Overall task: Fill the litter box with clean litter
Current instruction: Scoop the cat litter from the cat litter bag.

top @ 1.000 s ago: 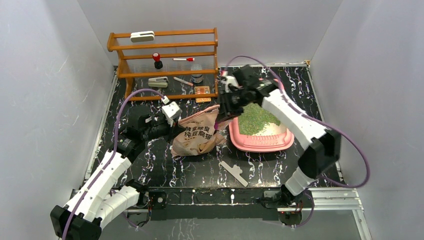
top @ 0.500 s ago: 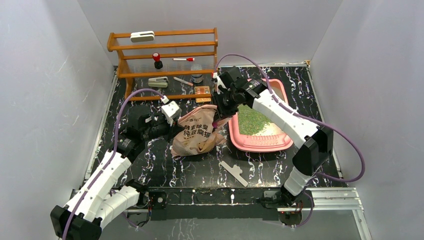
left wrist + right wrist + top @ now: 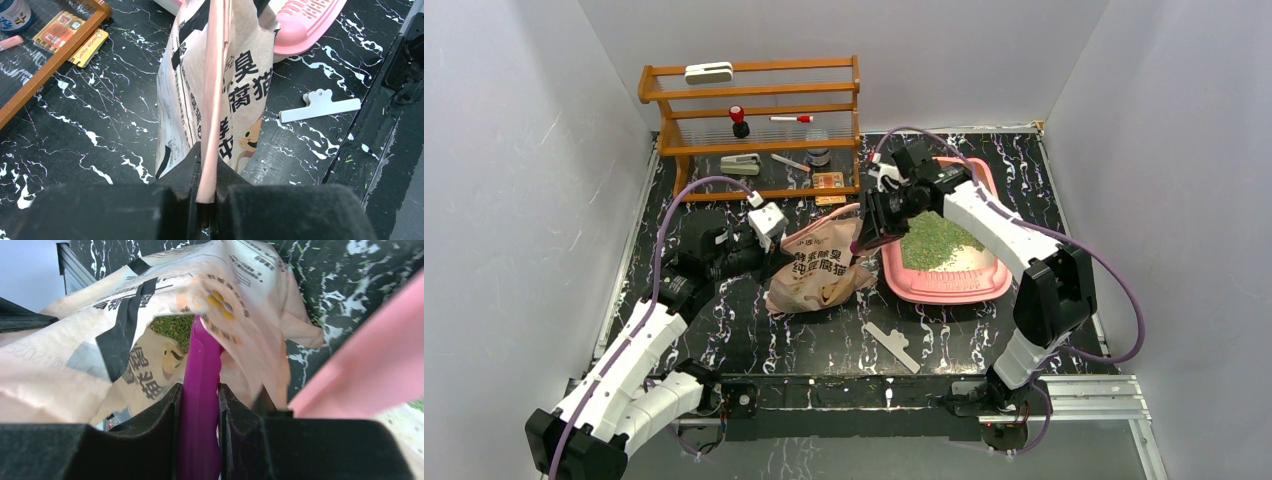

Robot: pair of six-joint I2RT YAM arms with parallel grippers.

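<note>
— Holding anything on your left side?
— Yes, my left end effector [image 3: 205, 170] is pressed together on the top edge of the beige bag [image 3: 220, 85], which rests on the desk [image 3: 75, 125].
— And the right one?
— My right end effector [image 3: 198, 395] is clamped on the purple scoop [image 3: 200, 350]; its tip reaches into the bag mouth. The litter box [image 3: 944, 292] lies just beside the bag, with the clean litter [image 3: 932, 238] inside it.

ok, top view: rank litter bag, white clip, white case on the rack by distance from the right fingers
1. litter bag, just left of the right fingers.
2. white clip, toward the near edge.
3. white case, top shelf of the rack, far back left.
</note>
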